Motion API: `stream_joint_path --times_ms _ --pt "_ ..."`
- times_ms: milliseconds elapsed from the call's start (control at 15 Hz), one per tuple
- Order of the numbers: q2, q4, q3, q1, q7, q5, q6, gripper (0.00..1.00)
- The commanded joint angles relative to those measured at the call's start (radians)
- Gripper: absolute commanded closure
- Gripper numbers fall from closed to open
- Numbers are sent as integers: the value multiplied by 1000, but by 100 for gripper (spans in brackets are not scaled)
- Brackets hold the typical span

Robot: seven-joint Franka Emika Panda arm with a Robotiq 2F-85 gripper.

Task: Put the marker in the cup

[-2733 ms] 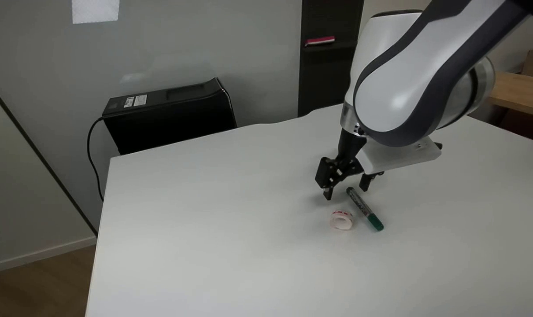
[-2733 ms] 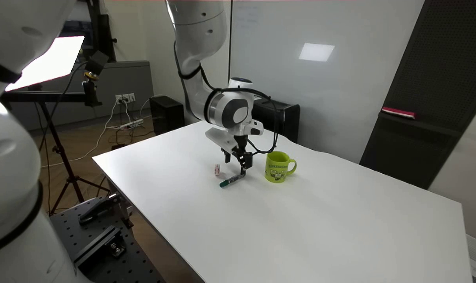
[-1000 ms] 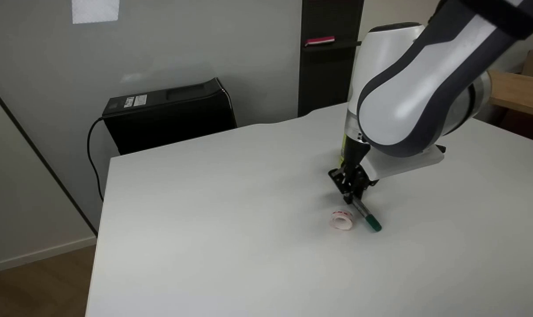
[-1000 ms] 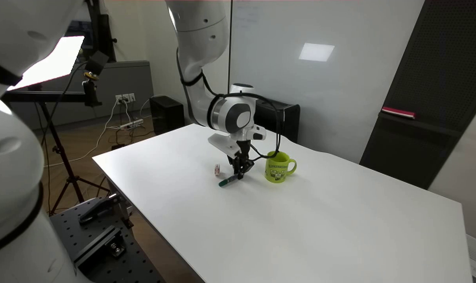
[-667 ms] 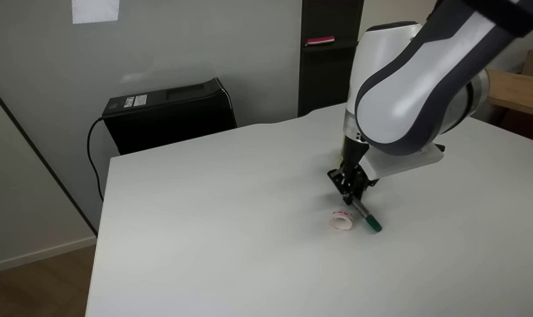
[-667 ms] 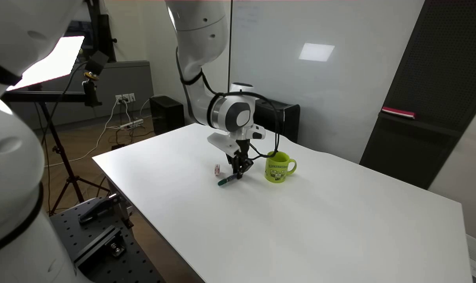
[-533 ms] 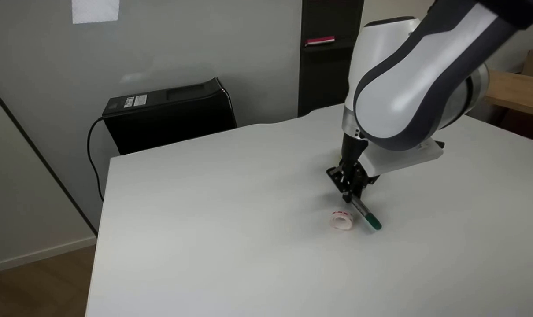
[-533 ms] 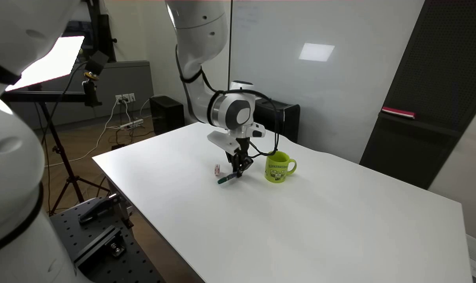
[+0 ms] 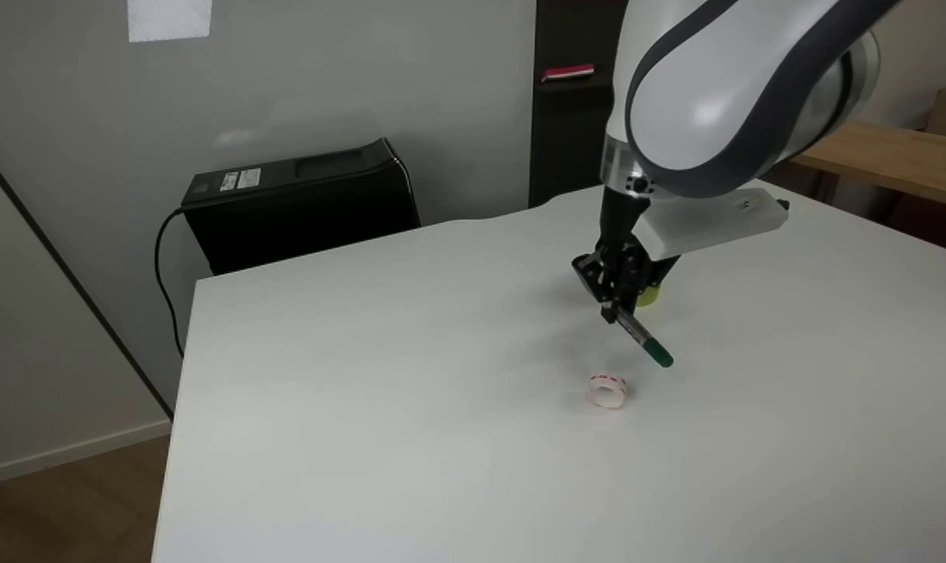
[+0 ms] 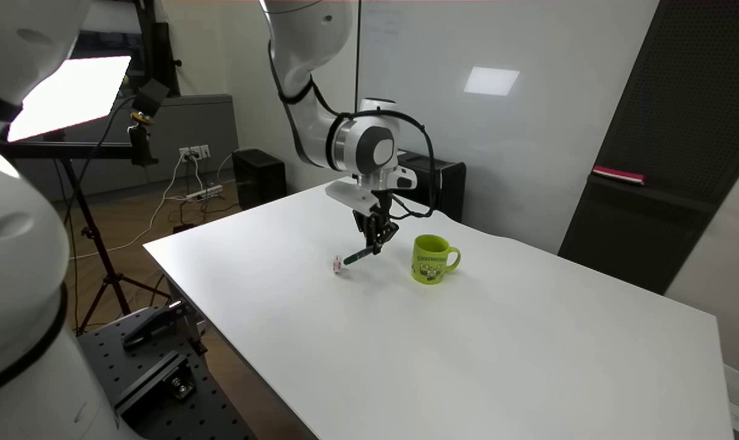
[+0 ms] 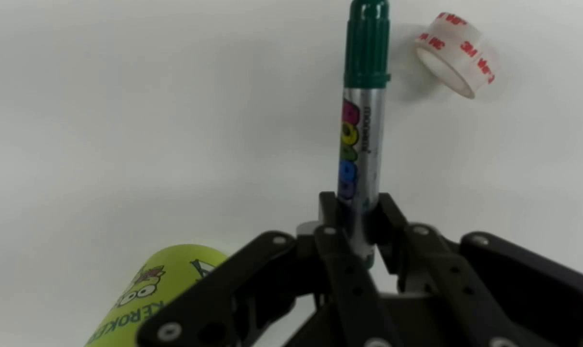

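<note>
The marker, silver-bodied with a dark green cap, is pinched near its uncapped end by my gripper, whose fingers press on both sides. It hangs above the table with the cap slanting down and outward; in both exterior views the marker is off the surface. The lime-green cup stands upright on the table beside the gripper, lower than the jaws and apart from them. In the wrist view the cup shows partly at bottom left. Behind the gripper, most of the cup is hidden.
A small roll of white tape with red print lies on the white table, below and near the marker's cap end. A black cable loops from the arm above the cup. A black computer case stands beyond the table edge.
The gripper, open over the marker lying on the table in the oldest frames, has shut on it. Since then it has risen, lifting the marker clear. Cup and tape have not moved.
</note>
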Motion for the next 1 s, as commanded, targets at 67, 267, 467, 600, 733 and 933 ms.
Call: stream_joint_path --times_ms 67,267,467,600,733,933 --pt "-61 9 -5 -13 34 -42 -51 94" --pt "-79 16 -14 -24 37 -57 -55 94" --pt "-94 24 -35 -27 47 -86 -50 94" --pt "-103 31 -47 -29 51 -105 -45 94" --pt "-109 39 -57 -32 55 -118 -43 94" --pt "-114 47 -73 -31 76 -141 -22 94"
